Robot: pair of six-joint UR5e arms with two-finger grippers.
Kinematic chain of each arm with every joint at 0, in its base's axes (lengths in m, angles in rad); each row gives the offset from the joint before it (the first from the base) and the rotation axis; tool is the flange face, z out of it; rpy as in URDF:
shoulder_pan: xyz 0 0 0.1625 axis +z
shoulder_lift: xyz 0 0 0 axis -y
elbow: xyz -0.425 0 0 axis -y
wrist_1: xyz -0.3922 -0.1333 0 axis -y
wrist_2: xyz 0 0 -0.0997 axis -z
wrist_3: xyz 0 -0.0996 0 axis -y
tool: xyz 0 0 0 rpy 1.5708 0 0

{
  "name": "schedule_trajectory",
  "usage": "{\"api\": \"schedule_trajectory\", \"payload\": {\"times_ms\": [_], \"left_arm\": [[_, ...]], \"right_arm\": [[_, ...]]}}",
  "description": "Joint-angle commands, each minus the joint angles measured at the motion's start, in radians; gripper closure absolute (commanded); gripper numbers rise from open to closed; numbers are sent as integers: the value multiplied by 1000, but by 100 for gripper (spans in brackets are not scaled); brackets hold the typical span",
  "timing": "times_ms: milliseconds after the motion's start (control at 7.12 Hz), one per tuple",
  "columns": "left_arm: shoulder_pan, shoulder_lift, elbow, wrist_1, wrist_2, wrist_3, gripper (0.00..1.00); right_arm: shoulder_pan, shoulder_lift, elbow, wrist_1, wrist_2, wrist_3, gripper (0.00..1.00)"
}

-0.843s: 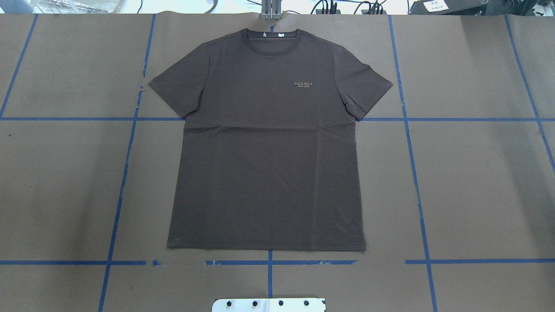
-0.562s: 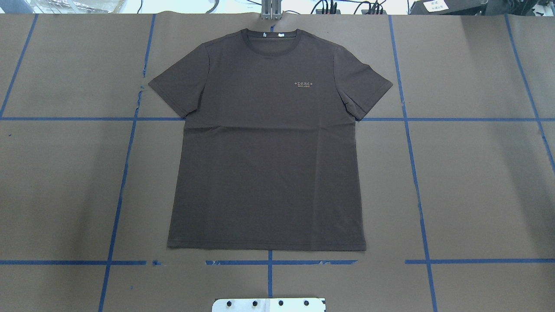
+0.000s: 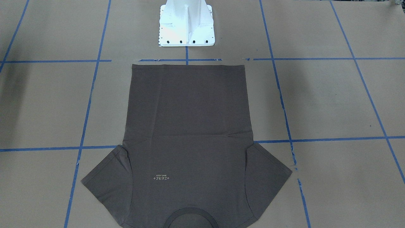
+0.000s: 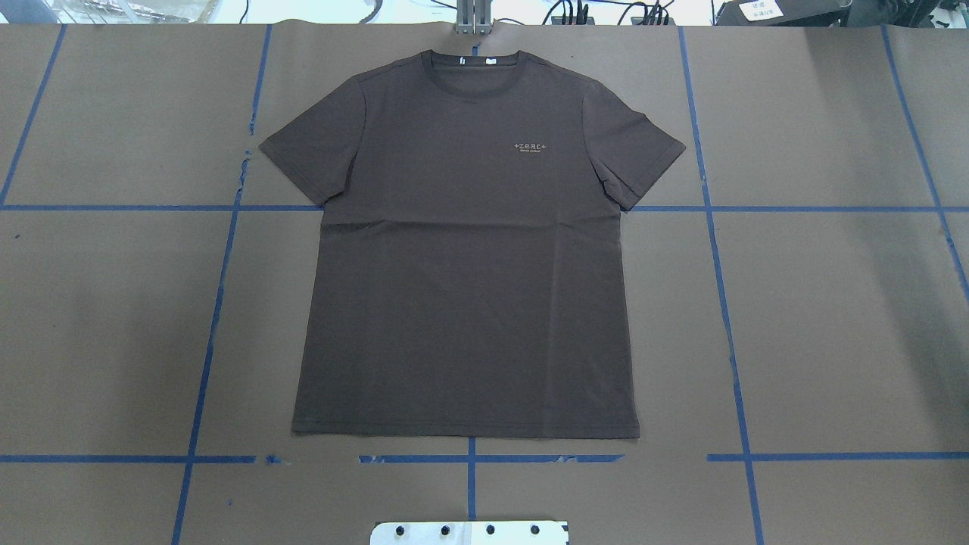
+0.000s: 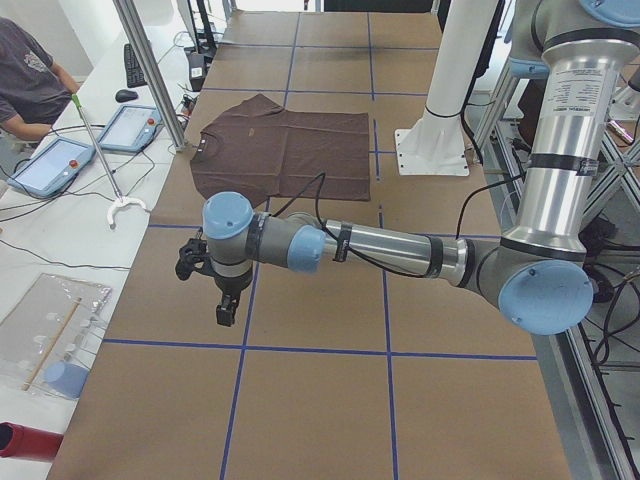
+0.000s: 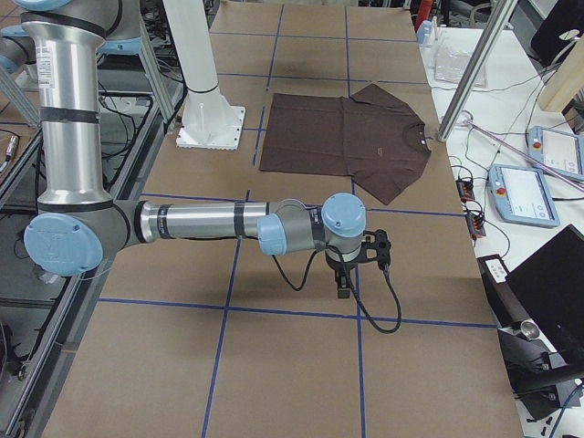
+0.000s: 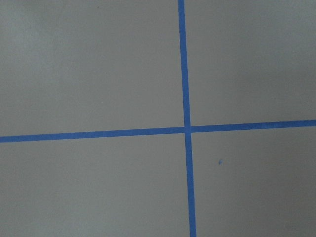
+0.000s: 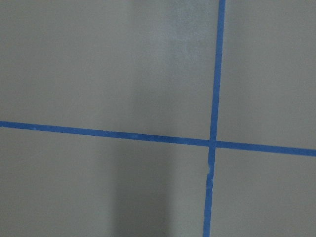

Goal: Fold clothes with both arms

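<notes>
Brown T-shirt (image 4: 465,250) lies flat and unfolded at the middle of the bench (image 4: 833,318), collar toward the far edge. Our left claw (image 5: 227,310) and right claw (image 6: 343,287) hover toward opposite bench ends; we cannot tell how wide they stand. No fold is begun; next, we judge, both must reach the sleeves.
</notes>
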Motion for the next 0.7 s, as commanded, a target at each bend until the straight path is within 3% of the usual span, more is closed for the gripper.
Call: {"api": "schedule_trajectory", "payload": {"times_ms": [0, 281, 421, 562], "left_arm": [[53, 0, 1, -152, 8, -2, 0], [56, -50, 6, -164, -2, -26, 0], [58, -54, 9, -167, -5, -15, 0], [61, -48, 3, -191, -9, -20, 0]], "right_arm": [[-123, 138, -134, 199, -2, 301, 0], [-252, 393, -297, 238, -22, 379, 0], [-291, 470, -328, 238, -71, 430, 0], [-387, 550, -338, 238, -197, 572, 0]]}}
